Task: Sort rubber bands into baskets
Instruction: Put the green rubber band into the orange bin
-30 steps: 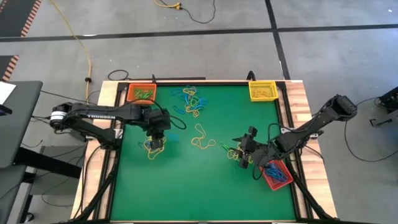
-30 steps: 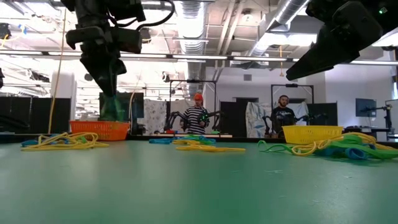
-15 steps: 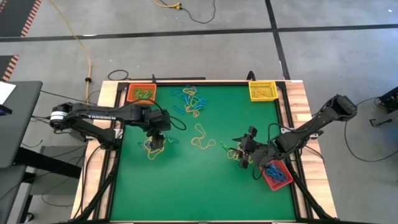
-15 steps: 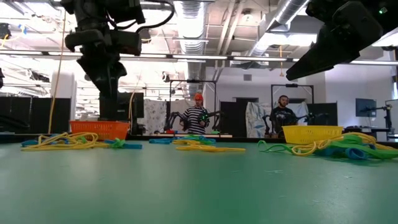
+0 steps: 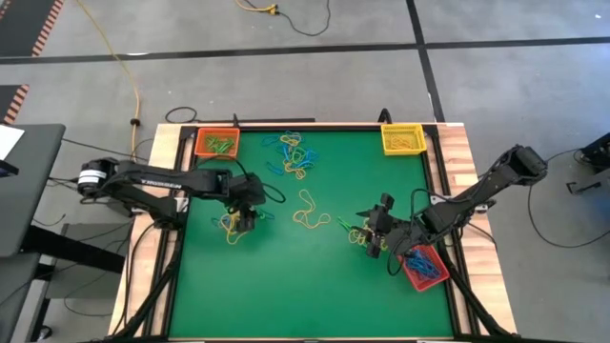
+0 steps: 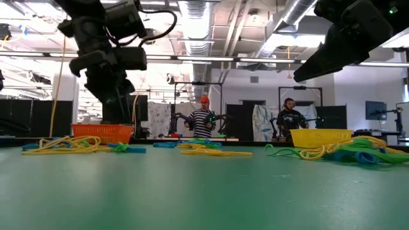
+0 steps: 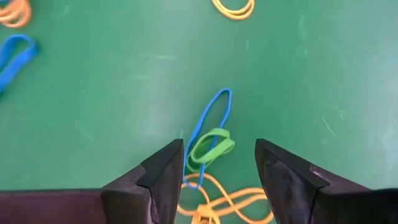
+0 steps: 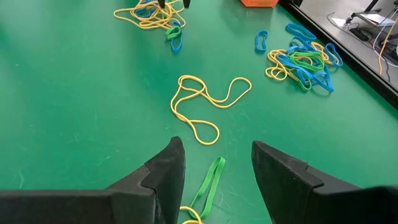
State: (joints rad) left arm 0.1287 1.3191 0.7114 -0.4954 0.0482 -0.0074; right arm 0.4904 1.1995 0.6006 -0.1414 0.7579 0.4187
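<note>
- High view: sorting partly done, as far as can be judged. Some green bands already in the orange basket [image 5: 217, 144] at the far left corner, a few in the yellow basket [image 5: 402, 139] at the far right corner, blue ones in the red basket [image 5: 424, 268] at the near right edge. Still loose on the green table [image 5: 315, 286]: a mixed pile of rubber bands [image 5: 293, 155] near the far edge, a long yellow band [image 5: 310, 211] mid-table, a small cluster under the left gripper [image 5: 239, 219], another cluster by the right gripper [image 5: 372, 236].
- Low view: yellow, blue and green loops scattered in heaps across the surface, orange basket and yellow basket far back; people standing in the room beyond. Plenty left to clear.
- Left wrist view: fingers spread wide, nothing between them, poised just above a green band [image 7: 210, 148] lying across a blue band [image 7: 211, 121], yellow loops beside them. No grasp made yet.
- Right wrist view: jaws likewise wide apart and empty, well above the table, a green band [image 8: 209, 180] lying between the tips, the long yellow band just ahead, the mixed pile farther off.
</note>
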